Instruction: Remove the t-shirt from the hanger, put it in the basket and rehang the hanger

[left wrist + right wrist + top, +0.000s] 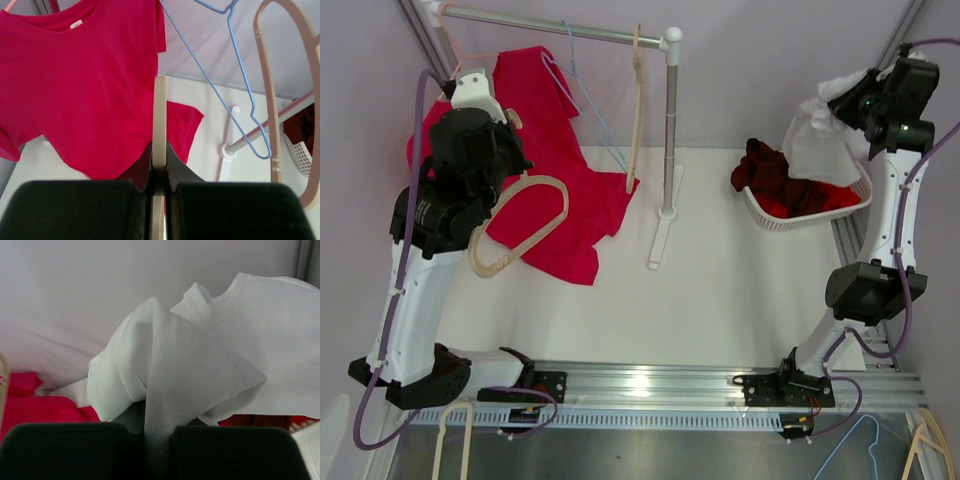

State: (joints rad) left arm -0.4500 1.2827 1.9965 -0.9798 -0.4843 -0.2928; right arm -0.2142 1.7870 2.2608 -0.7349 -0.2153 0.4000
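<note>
- Left hand (159, 152) fills the bottom of its wrist view, jaws pinched narrow on the thin edge of a beige hanger (159, 110).
- From above, that hanger's loop is bare, carrying no garment, and it sits in front of a red t-shirt (555, 150).
- Right hand (159, 432) is closed tight on a bunched fold of the white t-shirt (200, 370), whose collar and body spill out above and to the right of the black fingers (65, 450).
- From above, the white t-shirt is held up at the far right, over the back of a white basket (760, 215). Whether its lower edge touches what lies inside cannot be told.
- The basket sits at the right edge of the surface (740, 290) and holds dark red clothes (770, 170).
- The red t-shirt hangs from the left end of the rail (560, 30) and trails down onto the surface.
- A blue hanger (235, 75) and a second beige hanger (285, 100) hang on the rail, both bare.
</note>
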